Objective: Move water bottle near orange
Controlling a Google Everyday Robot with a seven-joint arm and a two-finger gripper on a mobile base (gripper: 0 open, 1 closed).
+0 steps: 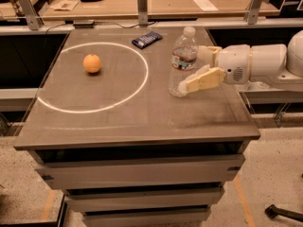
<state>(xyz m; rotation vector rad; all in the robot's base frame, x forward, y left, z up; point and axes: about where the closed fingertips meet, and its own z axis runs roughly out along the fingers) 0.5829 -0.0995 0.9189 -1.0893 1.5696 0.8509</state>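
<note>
- Grey-topped table (142,126) over drawers, a white ring (140,86) painted on it, wooden benches behind.
- The orange (92,63) lies inside the ring near its middle. The water bottle (182,56) stands upright well to the right, just outside the ring.
- The gripper (191,70) reaches in from the right with its jaws spread, one finger on each side of the bottle, not clamped.
- The bottle is probably light, thin-walled and tippy. It is best held at the ribbed middle with modest squeeze.
</note>
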